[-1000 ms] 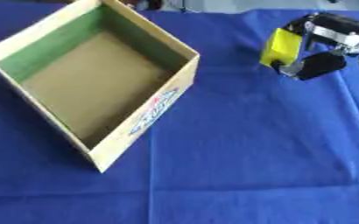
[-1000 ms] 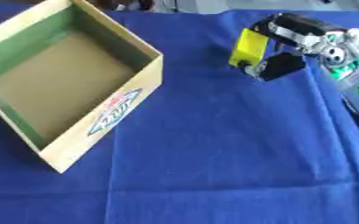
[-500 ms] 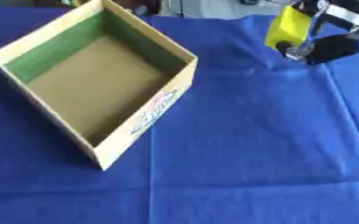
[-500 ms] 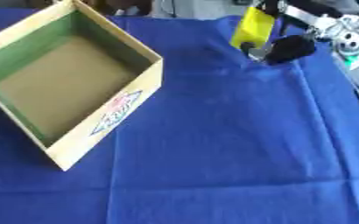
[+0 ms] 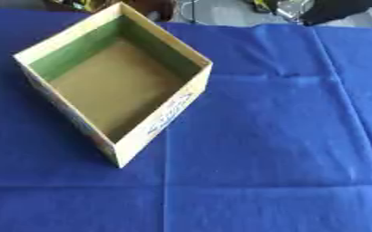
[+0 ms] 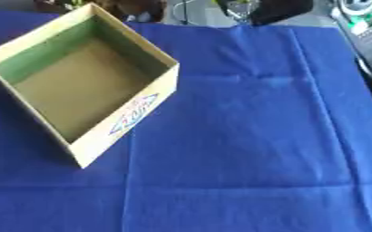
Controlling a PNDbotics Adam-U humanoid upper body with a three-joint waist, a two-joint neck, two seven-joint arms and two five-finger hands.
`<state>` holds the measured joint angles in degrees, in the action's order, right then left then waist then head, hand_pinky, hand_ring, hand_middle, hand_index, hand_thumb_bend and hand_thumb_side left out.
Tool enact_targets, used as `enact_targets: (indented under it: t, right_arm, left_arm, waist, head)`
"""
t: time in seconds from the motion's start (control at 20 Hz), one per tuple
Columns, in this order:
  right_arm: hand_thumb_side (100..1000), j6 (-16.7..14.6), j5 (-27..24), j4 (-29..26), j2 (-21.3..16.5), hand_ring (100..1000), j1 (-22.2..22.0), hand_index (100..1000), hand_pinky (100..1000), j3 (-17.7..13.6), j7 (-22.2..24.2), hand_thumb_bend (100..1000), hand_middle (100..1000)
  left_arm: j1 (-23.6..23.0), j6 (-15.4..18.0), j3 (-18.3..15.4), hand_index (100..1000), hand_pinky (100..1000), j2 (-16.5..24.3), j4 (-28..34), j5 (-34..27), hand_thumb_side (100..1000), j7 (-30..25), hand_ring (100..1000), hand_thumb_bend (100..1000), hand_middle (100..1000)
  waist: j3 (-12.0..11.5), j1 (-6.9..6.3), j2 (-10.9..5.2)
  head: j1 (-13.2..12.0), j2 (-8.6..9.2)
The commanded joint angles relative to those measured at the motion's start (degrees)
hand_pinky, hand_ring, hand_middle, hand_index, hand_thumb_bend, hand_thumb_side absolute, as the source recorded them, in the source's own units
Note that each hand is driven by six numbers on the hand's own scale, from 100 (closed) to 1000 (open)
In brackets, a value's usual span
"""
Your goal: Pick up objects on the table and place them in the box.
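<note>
I see a blue cloth [image 5: 284,136] spread over the whole table, with faint fold lines running across and down it, and beyond its far edge a blurred strip of room with dark shapes and some cables I cannot make out. My right hand [image 6: 278,8] shows only as a dark mass at the very top of both views, just past the cloth's far edge; it is cut off by the frame, so I cannot tell whether its fingers are apart or closed, or whether it has anything in them. My left hand does not show in either view. The box [image 5: 167,121], an open cardboard carton with green upper inner walls, a brown floor and a printed logo on its near side wall, sits on the cloth turned corner-on to me. From my right hand it lies well apart, to the left and nearer to me. Its inside looks bare, brown floor all the way across. The right arm's silver and green parts [image 6: 362,13] show at the top right corner of the right eye view.
</note>
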<state>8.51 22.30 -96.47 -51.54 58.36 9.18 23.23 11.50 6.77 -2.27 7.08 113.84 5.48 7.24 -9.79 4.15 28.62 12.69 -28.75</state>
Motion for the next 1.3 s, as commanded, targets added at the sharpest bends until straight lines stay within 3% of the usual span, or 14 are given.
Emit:
enact_targets:
  t: [0.05,0.4,0.8,1.3]
  right_arm:
    - [415,0.86,0.37,0.12,1.2,728,2.85,482,540,0.41,-0.17,100,399]
    - [397,2.91,2.91,4.28,7.54,728,8.15,474,516,2.41,-3.95,100,392]
    - [384,4.82,7.49,8.75,13.93,730,11.29,473,506,4.92,-8.07,100,390]
    - [402,3.73,11.01,10.93,16.04,728,11.9,474,506,7.88,-8.25,100,392]
  left_arm:
    - [0.44,0.04,0.68,626,293,1.16,0.75,-0.61,892,-0.39,447,100,490]
    - [1.27,0.11,1.24,625,292,0.8,0.75,-1.31,891,-0.97,446,100,489]
    - [2.17,-0.05,3.06,625,295,0.34,0.75,-2.83,893,-2.93,447,100,489]
    - [3.71,0.03,3.96,624,295,-0.07,0.75,-3.99,892,-4.11,447,100,488]
  waist:
    - [-0.66,0.01,-1.8]
    - [-4.68,0.45,-1.49]
    - [-7.74,0.91,-1.56]
    - [-11.8,2.23,-0.87]
  head:
    - [0.99,-0.31]
    - [3.82,0.78]
    - [7.55,0.85]
    - [10.94,0.4]
